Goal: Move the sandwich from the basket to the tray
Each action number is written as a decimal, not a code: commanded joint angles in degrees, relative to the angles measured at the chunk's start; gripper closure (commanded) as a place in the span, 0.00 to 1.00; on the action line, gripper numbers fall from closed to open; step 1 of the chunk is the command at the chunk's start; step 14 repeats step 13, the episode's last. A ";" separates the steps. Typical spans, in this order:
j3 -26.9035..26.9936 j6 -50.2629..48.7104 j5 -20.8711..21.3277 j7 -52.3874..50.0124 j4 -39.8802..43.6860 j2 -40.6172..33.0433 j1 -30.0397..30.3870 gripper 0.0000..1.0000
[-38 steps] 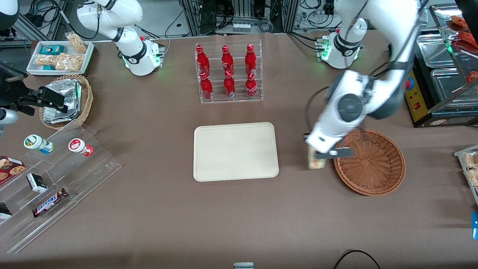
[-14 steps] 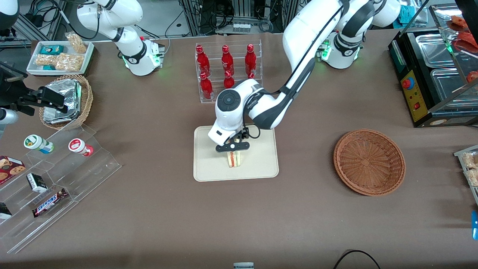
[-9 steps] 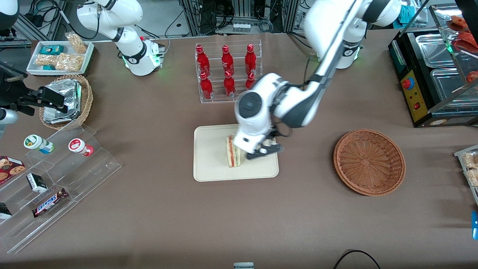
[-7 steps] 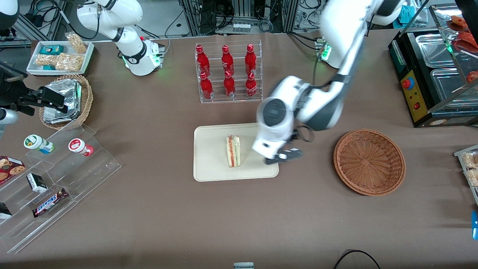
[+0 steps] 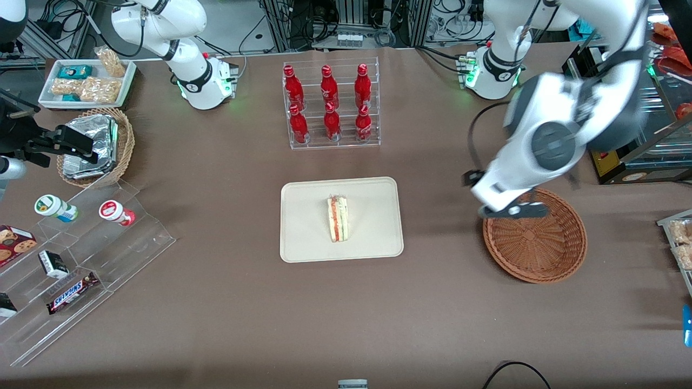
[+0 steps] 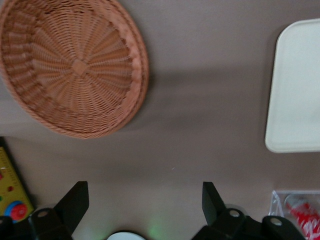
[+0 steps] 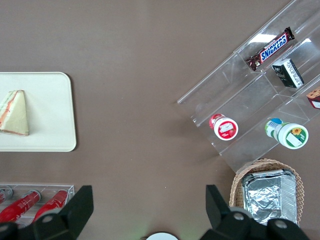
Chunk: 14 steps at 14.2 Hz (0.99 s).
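The sandwich (image 5: 338, 218), a white-bread wedge with red, orange and green layers, stands on the cream-beige tray (image 5: 303, 237); it also shows in the right wrist view (image 7: 14, 114) on the tray (image 7: 55, 135). The reddish-brown wicker basket (image 5: 540, 243) lies toward the working arm's end of the table with nothing in it, and shows in the left wrist view (image 6: 75, 65). My left gripper (image 5: 508, 211) hangs open and empty above the basket's rim nearest the tray, well apart from the sandwich. In the left wrist view the gripper (image 6: 145, 200) is open over bare table between basket and tray (image 6: 295, 100).
A clear rack of red bottles (image 5: 330, 105) stands farther from the camera than the tray. A tan basket with foil packs (image 5: 97, 146), a white snack tray (image 5: 86, 81) and a clear stepped display (image 5: 81, 259) lie toward the parked arm's end. A black warmer cabinet (image 5: 638, 108) stands near the basket.
The gripper carried the sandwich from beside the basket to the tray, let it go there, and has swung back open and empty to above the basket's rim.
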 commanded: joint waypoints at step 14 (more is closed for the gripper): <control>-0.08 -3.02 -0.60 13.12 5.80 -9.95 16.66 0.00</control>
